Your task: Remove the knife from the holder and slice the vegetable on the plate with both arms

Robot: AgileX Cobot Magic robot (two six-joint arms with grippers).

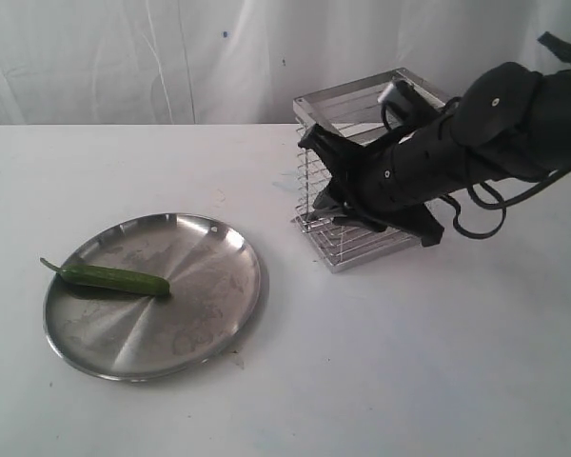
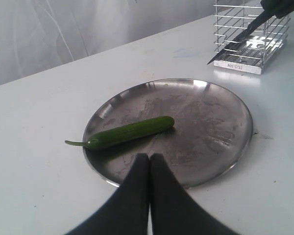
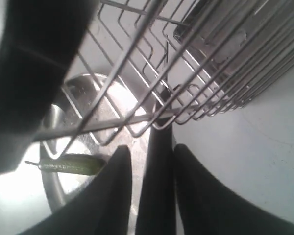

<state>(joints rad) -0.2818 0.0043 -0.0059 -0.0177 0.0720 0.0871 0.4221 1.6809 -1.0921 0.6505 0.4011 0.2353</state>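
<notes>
Now the slim knife (image 2: 237,41), black with a pointed blade, slants across the holder (image 2: 245,66). The right gripper (image 3: 152,149) sits narrow around it; firm hold unclear. Left gripper (image 2: 149,159) is pinched together near the plate (image 2: 225,112) holding the green vegetable (image 2: 130,132).

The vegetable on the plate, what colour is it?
The vegetable is green, best seen in the left wrist view.

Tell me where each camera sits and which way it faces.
Exterior: off the arms, facing across the table at plate, vegetable, holder; right arm shows.
Left wrist: close by the plate, facing the holder; shut left gripper shows.
Right wrist: against the holder, looking through its wires; right gripper shows.
All three share the vegetable and plate.
</notes>
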